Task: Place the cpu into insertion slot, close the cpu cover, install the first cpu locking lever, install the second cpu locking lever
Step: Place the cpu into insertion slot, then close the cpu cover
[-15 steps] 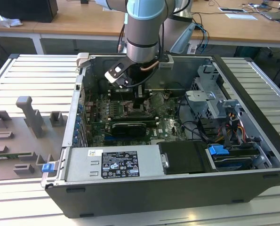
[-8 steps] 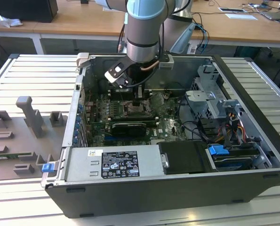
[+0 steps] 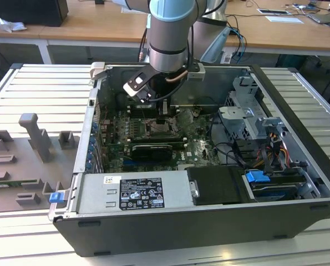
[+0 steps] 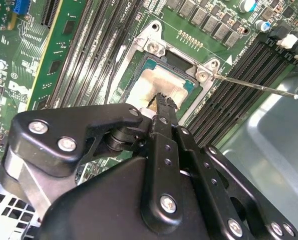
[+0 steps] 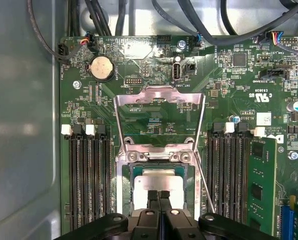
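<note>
The cpu (image 5: 161, 183) lies flat in the insertion slot (image 5: 136, 175), its pale top showing in both wrist views, so that step looks done. The cpu cover (image 5: 159, 96) stands tilted up off the socket, and a thin locking lever (image 4: 254, 86) juts free beside it. Closing the cover and latching both levers are left to do. The gripper (image 5: 159, 195) hangs right at the chip, jaws pressed together on nothing; whether they touch it I cannot tell.

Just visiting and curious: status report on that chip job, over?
Gripper shut, tips over the cpu, which lies in the insertion slot. The cpu cover stands open; locking lever loose.
</note>
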Tool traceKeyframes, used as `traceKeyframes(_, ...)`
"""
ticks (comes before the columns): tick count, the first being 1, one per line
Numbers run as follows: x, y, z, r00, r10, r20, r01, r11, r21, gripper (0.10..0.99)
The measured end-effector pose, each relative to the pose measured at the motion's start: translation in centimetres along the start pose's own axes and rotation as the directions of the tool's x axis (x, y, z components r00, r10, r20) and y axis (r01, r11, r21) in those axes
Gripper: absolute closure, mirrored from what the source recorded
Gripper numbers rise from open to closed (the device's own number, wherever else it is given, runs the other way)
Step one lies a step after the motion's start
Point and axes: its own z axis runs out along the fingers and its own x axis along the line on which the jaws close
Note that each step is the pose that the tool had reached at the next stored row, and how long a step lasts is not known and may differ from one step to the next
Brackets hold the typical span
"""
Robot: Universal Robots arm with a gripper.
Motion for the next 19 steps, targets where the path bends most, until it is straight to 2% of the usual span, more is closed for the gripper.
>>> traceKeyframes(12, 0.02, 0.00, -0.56, 1.0000, 0.000, -0.0001, 0.000, 1.0000, 0.000, 0.980)
traceKeyframes(19, 0.03, -0.01, -1.22, 1.0000, 0.004, -0.0001, -0.004, 1.0000, 0.000, 0.980)
